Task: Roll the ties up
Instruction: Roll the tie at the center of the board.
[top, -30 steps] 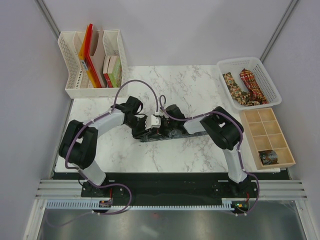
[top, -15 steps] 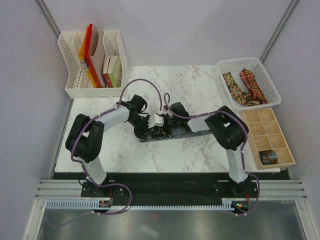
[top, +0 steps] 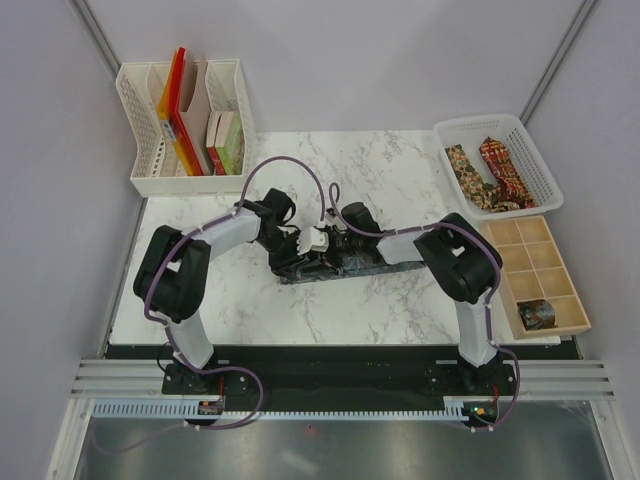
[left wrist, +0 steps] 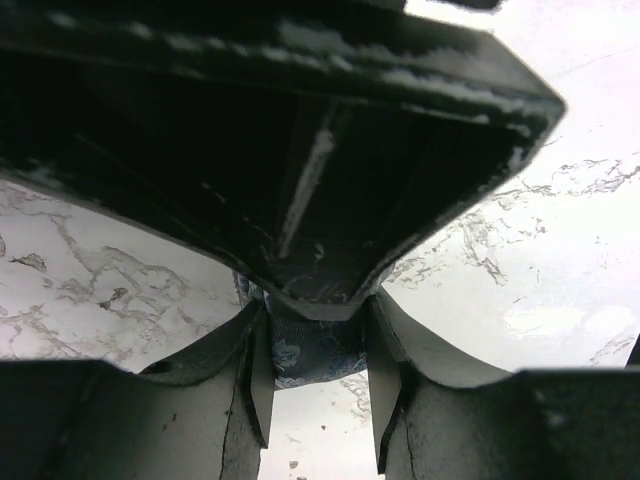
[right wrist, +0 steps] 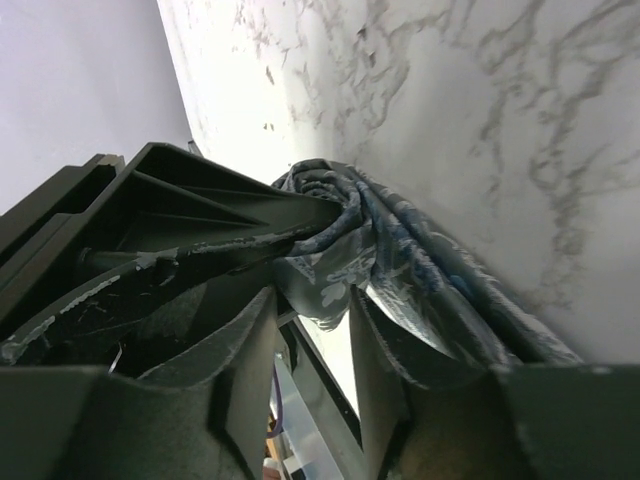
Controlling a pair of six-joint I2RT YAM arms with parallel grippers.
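- The left grey-and-black arm (top: pixel 215 238) rises from its base to a raised black elbow, then reaches inward to the right with its wrist low.
- The right grey-and-black arm (top: pixel 405 245) mirrors it, with the elbow raised and the forearm stretching left.
- The two wrists meet nearly head-on, their fingers crowded together.
- The left black two-finger gripper (left wrist: pixel 315 345) has its jaws pressed against both sides of a dark blue-grey patterned tie (right wrist: pixel 400 250).
- The right black two-finger gripper (right wrist: pixel 312 310) has its jaws parted, with the fabric slack between them.
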